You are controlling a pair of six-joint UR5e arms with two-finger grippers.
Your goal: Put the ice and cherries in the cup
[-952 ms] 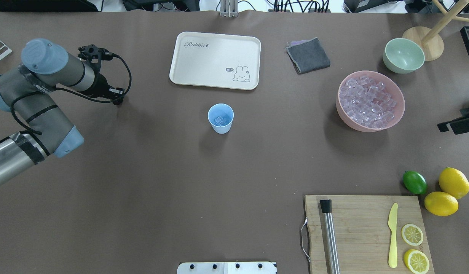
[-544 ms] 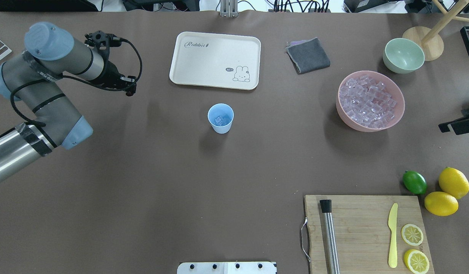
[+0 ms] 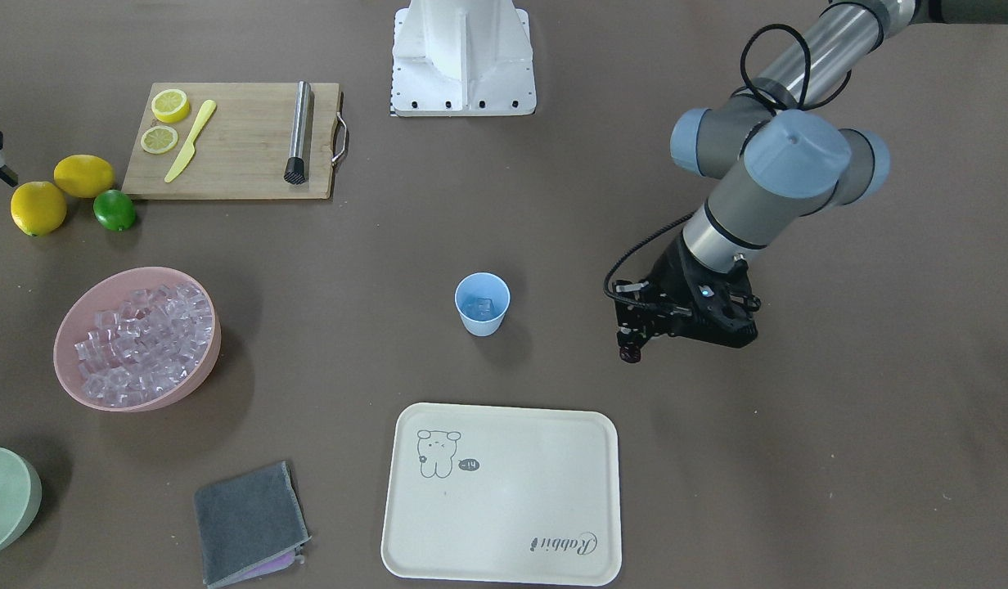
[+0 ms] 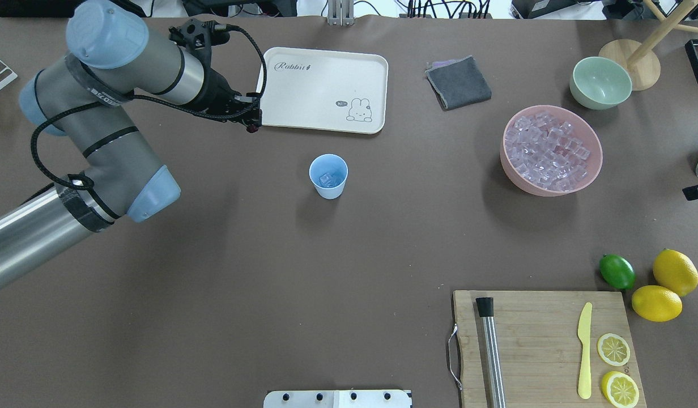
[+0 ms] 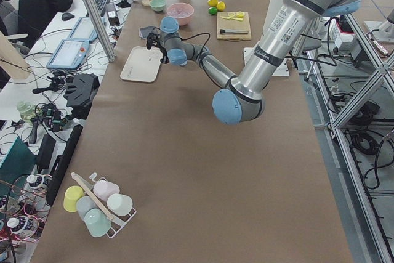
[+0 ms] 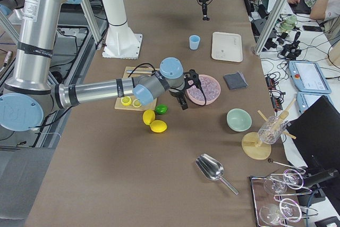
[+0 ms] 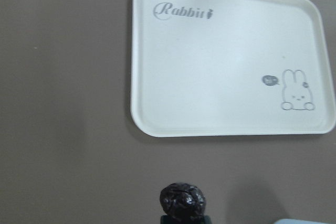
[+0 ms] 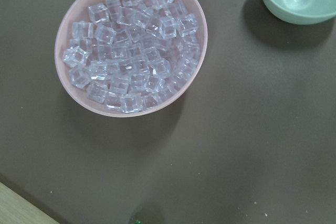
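The light blue cup (image 4: 328,175) stands mid-table with a few ice cubes (image 4: 327,179) inside; it also shows in the front-facing view (image 3: 482,304). My left gripper (image 4: 250,126) is shut on the dark cherries (image 7: 182,202) and holds them above the table by the tray's near left corner, left of the cup. The cherries show below the gripper in the front-facing view (image 3: 629,353). Most of the ice (image 8: 131,51) fills the pink bowl (image 4: 592,170). My right gripper (image 4: 697,191) is at the table's right edge, beyond the bowl; its jaws are open.
A cream tray (image 4: 320,89) lies behind the cup. A grey cloth (image 4: 458,82) and a pale green bowl (image 4: 600,83) sit at the back right. A cutting board (image 4: 544,345) with a metal muddler, knife and lemon slices, plus lemons and a lime, is at the front right.
My left arm has swung right and up with the cherries, from the table's far left to the tray's left corner. The right gripper has drawn back toward the right edge.
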